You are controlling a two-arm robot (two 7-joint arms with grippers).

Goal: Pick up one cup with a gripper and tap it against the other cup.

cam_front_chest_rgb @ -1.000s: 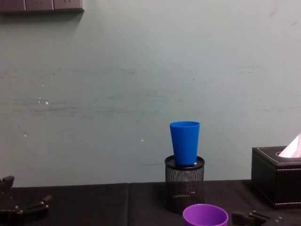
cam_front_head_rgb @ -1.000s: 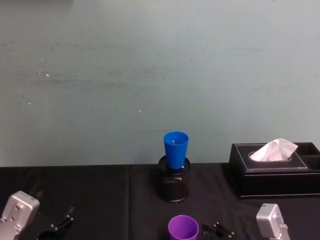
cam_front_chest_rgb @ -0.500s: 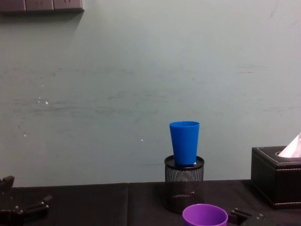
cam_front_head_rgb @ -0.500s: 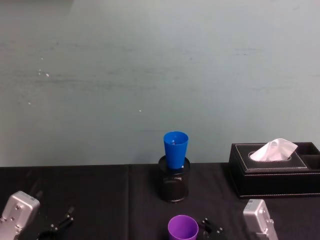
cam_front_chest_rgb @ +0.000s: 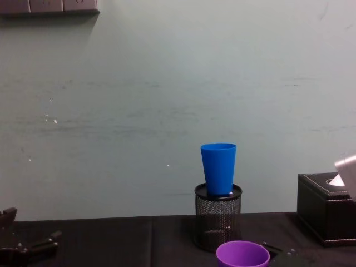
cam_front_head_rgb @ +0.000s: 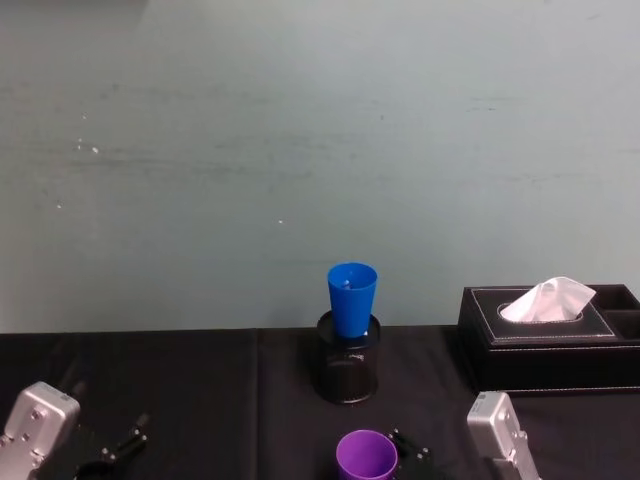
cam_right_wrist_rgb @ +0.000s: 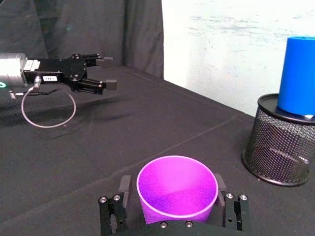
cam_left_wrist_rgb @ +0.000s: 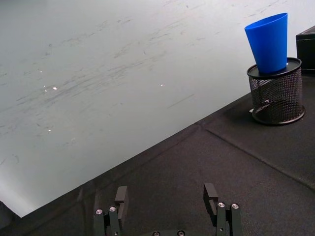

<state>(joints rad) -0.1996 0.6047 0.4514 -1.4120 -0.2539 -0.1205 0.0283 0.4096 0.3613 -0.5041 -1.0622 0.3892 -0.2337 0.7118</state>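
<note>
The left pincer (cam_left_wrist_rgb: 166, 191) is reaching out over the bench (cam_left_wrist_rgb: 197, 162), its two black fingers (cam_left_wrist_rgb: 121, 192) standing well apart with bare black cloth between them. Far ahead, the blue cup (cam_left_wrist_rgb: 268, 42) is sitting upright on top of a black mesh holder (cam_left_wrist_rgb: 275, 96). A pale, scuffed wall (cam_left_wrist_rgb: 98, 73) is rising behind the bench.

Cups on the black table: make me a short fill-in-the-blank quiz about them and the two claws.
1. The blue cup rests on top of a holder made of black ___.
2. The purple cup stands between the fingers of the open right claw, its mouth facing ___.
3. The left claw, open, holds ___.
Missing words: mesh; up; nothing.
</note>
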